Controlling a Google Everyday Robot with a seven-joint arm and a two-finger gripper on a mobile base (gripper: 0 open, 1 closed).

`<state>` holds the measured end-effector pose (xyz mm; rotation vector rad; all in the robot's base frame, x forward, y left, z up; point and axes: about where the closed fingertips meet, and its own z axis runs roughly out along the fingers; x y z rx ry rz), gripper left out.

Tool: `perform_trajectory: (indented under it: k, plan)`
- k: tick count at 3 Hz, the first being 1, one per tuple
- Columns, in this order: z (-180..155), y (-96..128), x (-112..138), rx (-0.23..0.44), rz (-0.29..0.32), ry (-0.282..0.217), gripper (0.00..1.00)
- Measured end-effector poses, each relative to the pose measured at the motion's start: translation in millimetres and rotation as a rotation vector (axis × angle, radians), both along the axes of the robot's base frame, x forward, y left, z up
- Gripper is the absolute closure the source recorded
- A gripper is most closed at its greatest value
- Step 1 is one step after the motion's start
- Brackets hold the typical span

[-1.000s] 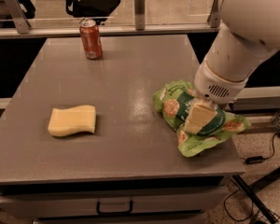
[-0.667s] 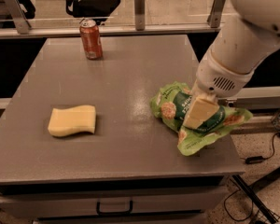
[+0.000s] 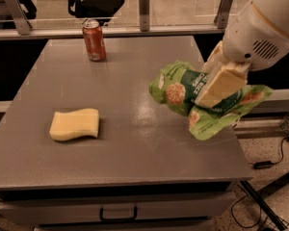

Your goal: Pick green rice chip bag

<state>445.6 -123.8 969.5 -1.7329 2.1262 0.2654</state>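
The green rice chip bag is a crinkly bright-green pouch with a darker panel, white lettering and pictures of tan chips. It hangs in the air above the right side of the grey table, clear of the top. My gripper is shut on the bag; its cream-coloured finger lies across the bag's middle. The white arm comes in from the upper right and hides the bag's far side.
A yellow sponge lies on the left part of the table. A red soda can stands near the far edge. A drawer handle shows below the front edge. Cables lie on the floor at the right.
The bag lay on the table under the gripper before; now the gripper has lifted it off the surface and raised it a little toward the upper right.
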Motion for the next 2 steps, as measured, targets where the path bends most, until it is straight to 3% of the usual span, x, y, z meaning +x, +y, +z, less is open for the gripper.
perform_trajectory:
  k: [1,2]
  plan:
    - [23.3,0.3,-2.4,0.041,0.025,-0.026,1.00]
    - [23.3,0.3,-2.4,0.041,0.025,-0.026,1.00]
